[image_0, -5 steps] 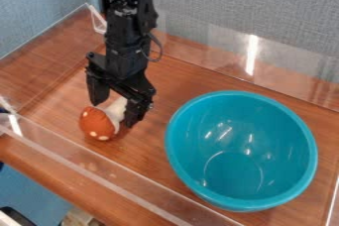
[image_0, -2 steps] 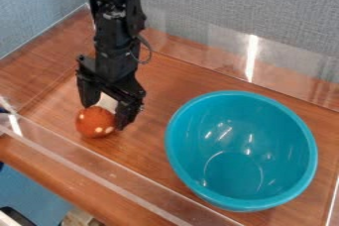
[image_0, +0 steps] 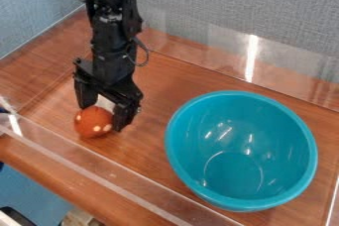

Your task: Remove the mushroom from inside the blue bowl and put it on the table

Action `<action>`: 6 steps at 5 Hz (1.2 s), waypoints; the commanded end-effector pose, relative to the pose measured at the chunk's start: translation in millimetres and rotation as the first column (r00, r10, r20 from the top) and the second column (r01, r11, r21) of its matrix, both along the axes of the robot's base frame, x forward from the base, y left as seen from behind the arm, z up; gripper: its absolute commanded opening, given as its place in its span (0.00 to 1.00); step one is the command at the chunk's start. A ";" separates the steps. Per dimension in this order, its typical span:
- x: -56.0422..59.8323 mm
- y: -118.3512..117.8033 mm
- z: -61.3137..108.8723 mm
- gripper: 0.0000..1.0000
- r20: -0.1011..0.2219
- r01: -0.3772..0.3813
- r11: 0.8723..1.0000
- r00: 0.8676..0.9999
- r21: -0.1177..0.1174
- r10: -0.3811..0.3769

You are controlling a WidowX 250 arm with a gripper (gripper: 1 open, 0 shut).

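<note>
Pointing down over the left part of the picture: one black robot gripper, jointed, its two jaws parted wide. One finger stands at the upper left of the mushroom, the other to its right, the toy lying low between them. Contact between fingers and mushroom: cannot be told from this view; no clear sign of a firm grip.

Item, the mushroom: a small toy, lying on its side on the table, outside the bowl and near the table's front edge. Cap rounded, orange-red to orange-brown, with small pale spots, turned toward the camera and the lower left. Stem cream-white, thick, directed away from the camera, partly hidden by the gripper.

Item, the blue bowl: large, round, teal-blue, glossy, smooth within, standing upright to the right of the mushroom and well apart from it. Interior bare, marked by a few bright reflections. Much wider than the toy.

Item, the table: reddish-brown, wood-grained, with a clear acrylic wall along the far side, catching a bright vertical glint. Behind it, a grey speckled backdrop.
</note>
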State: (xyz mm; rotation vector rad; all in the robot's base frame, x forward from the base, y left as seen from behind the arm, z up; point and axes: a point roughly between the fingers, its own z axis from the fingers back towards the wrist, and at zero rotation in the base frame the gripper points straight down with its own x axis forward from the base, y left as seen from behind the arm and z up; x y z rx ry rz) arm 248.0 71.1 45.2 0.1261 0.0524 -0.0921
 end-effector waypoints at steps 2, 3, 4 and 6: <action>-0.7 5.3 11.3 0.00 0.037 -0.022 1.000 0.999 0.002 0.022; -1.3 5.2 20.5 0.00 0.050 -0.031 1.000 0.998 0.003 0.031; -1.9 5.1 27.2 0.00 0.059 -0.037 0.999 0.998 0.003 0.037; -2.3 4.6 35.0 0.00 0.071 -0.043 0.999 0.997 0.003 0.042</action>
